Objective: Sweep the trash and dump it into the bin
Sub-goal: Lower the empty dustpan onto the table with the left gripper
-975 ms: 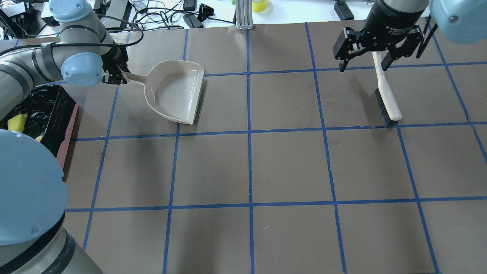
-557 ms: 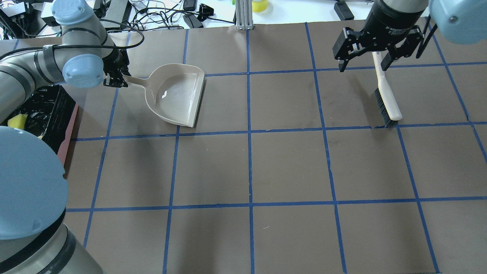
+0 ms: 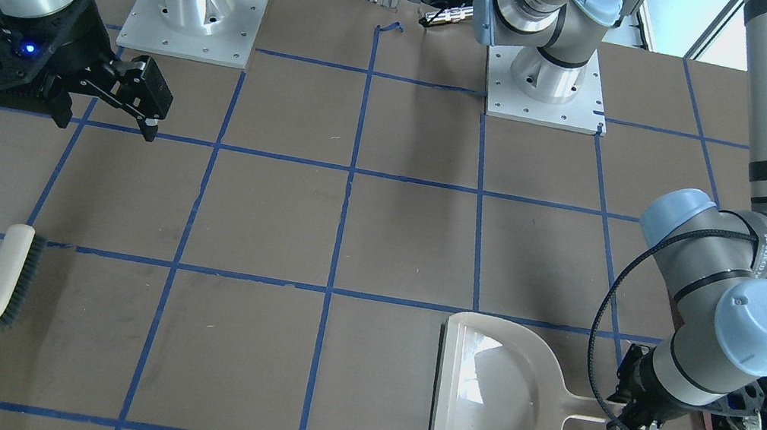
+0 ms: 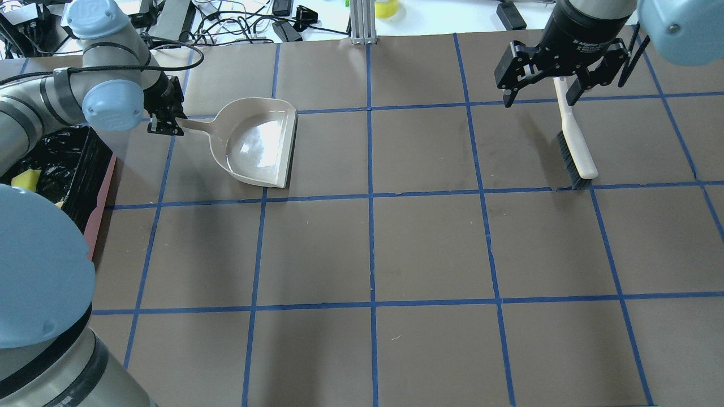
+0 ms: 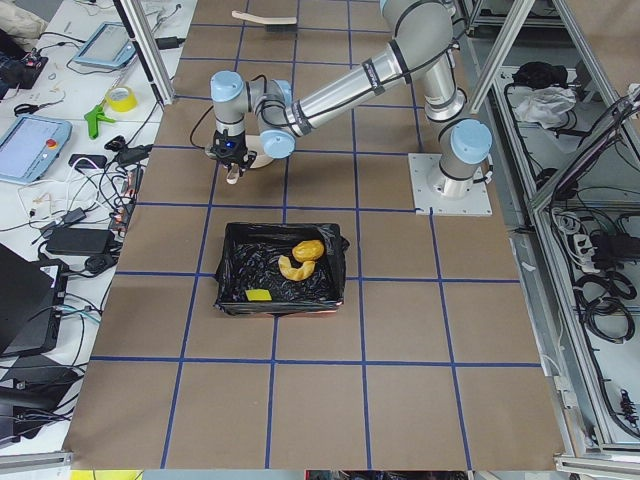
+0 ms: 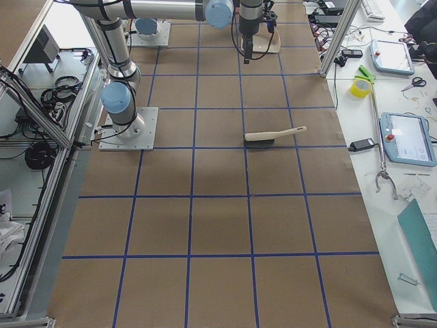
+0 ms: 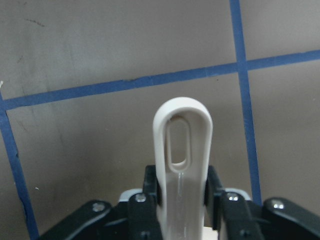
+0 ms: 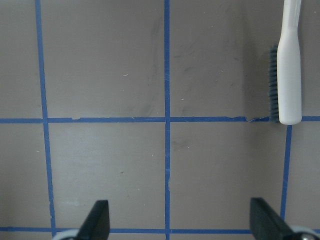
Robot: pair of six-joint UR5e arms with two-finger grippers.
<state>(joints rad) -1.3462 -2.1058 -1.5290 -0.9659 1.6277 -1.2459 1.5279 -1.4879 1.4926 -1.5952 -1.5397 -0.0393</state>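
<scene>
Now clamped on the dustpan, trash in the bin

Squeezes the dustpan [image 4: 257, 147] by its handle [image 7: 181, 150] with the left gripper [image 7: 182, 186], jaws pressed tight on both sides, the looped end poking out past the fingertips. Carries the pan level and low at the far left of the table [image 4: 430, 243], open edge turned right, handle pointing left into the gripper. Cannot tell whether resting on the surface or just above it. Glossy glare on the pan floor.

Just left of that gripper and nearer, at the table's left edge: the bin [image 4: 102, 189], pink-sided, lined with a crinkled black bag [image 5: 250, 260]. Inside it, all the trash: an orange lump [image 5: 308, 249] touching a pale curved piece [image 5: 293, 268], and a yellow-green sponge [image 5: 258, 295] lying apart from those two on the bag.

Over at the far right: the right gripper [image 4: 540, 93], jaws spread wide and clamped on nothing, raised above the table over the handle end of the brush [image 4: 574, 147]. Clear of the brush, judging by the front and wrist views. Brush flat on the table, bristles facing left, head at the near end, its tip on a line of blue tape [image 4: 371, 249].
</scene>
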